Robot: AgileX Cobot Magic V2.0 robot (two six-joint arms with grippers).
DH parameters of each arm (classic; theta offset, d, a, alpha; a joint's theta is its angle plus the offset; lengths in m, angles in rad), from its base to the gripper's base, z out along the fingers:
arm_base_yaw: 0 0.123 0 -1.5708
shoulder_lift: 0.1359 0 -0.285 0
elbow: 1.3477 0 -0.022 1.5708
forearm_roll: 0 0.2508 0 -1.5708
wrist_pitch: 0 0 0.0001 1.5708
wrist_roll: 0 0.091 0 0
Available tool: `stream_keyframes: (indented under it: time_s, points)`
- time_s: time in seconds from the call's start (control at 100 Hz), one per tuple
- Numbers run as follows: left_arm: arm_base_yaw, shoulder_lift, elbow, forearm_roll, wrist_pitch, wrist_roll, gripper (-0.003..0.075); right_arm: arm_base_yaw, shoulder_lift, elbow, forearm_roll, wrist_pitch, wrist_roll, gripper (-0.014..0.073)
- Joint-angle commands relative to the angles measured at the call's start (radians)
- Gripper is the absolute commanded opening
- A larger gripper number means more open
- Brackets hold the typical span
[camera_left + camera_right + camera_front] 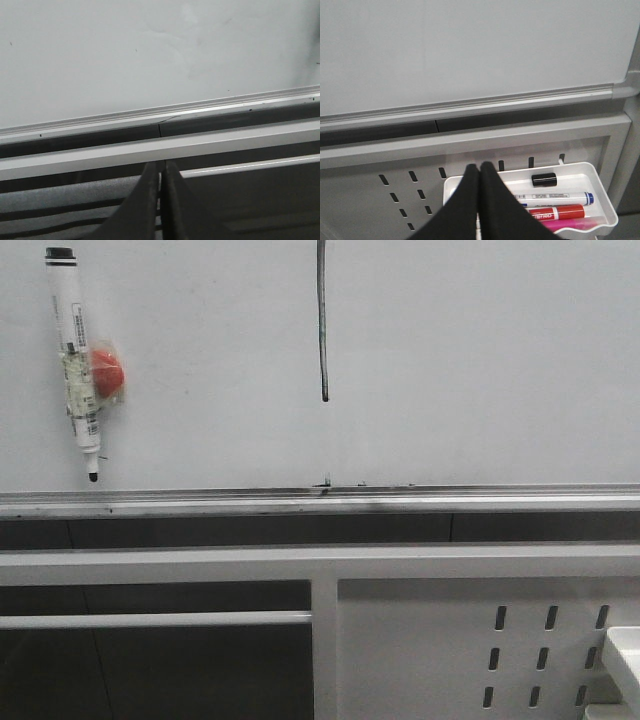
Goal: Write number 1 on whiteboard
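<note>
The number 1 (322,330) is a thin dark vertical stroke on the whiteboard (480,360), running down from the top edge of the front view. The silver tray rail (450,498) runs below it. A white marker with a black cap (77,360) hangs on the board at the left beside a red magnet (108,373). My left gripper (160,167) is shut and empty, below the rail (150,114). My right gripper (480,170) is shut and empty over a white tray (592,176). Neither gripper shows in the front view.
The white tray holds a loose black cap (543,179), a blue-capped white marker (560,198), a red marker (557,213) and a pink one (575,225). It hangs on the white slotted panel (420,640). Small black smudges (325,483) sit at the rail.
</note>
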Motion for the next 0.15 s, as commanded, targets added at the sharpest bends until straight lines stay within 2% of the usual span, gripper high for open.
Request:
stream_keyframes:
  time_s: [0.0, 0.14]
  points:
    - [0.002, -0.023, 0.035, 0.001, -0.047, -0.002, -0.002, -0.005, -0.024, 0.014, -0.023, -0.033, -0.015, -0.0059]
    - [0.002, -0.023, 0.035, 0.001, -0.047, -0.002, -0.002, -0.005, -0.024, 0.014, -0.023, -0.033, -0.015, -0.0059]
